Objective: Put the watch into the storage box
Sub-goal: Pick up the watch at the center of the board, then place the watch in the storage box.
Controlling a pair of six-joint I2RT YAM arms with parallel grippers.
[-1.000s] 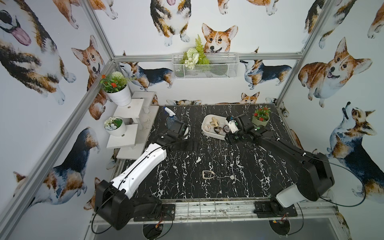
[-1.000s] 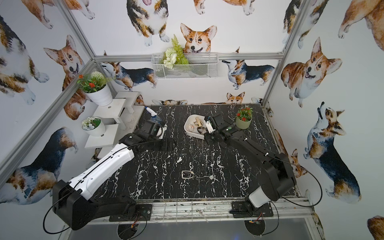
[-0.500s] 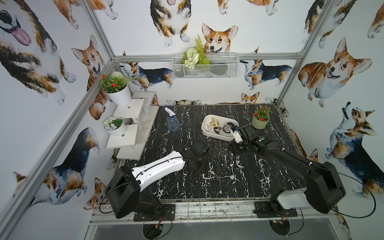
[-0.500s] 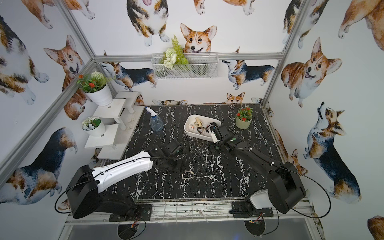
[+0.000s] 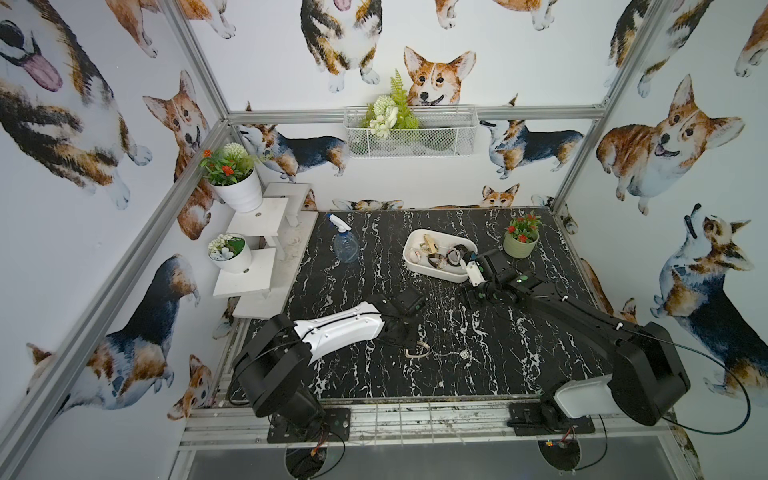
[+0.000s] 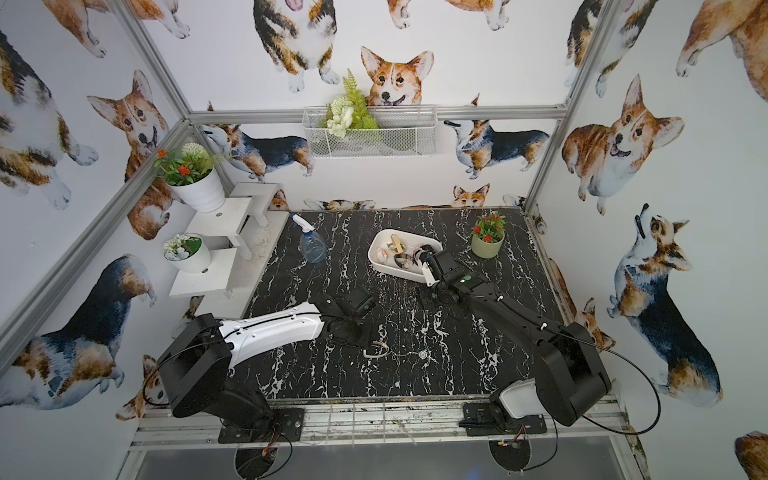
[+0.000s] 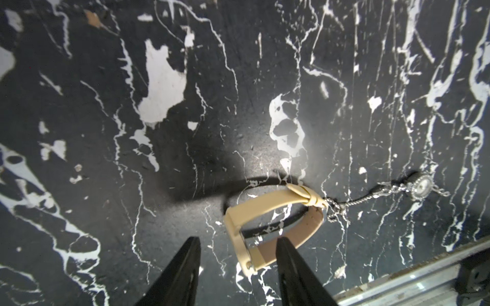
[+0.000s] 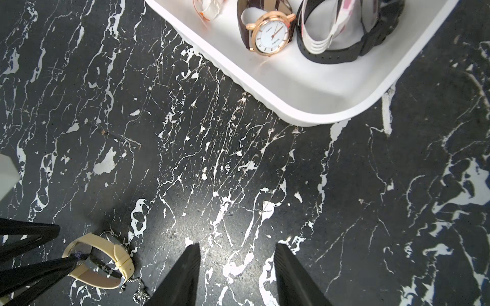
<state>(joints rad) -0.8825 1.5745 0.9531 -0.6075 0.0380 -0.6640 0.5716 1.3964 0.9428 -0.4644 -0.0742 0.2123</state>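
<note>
Two fingers of your left end effector (image 7: 238,239) stand half apart with the case end of the cream watch (image 7: 267,208) between them, not yet clamped on it; the watch lies on its side toward the front of the black tabletop (image 5: 519,353), well apart from the storage box (image 8: 305,116). A thin silver chain watch (image 7: 421,185) touches its buckle end. Your right end effector (image 8: 237,245) hangs empty, half apart, over bare tabletop near the box's corner; several watches (image 8: 270,37) lie inside the box

The left arm (image 5: 336,328) and right arm (image 5: 582,311) are black, each with 1 white shell and looping cables.
</note>
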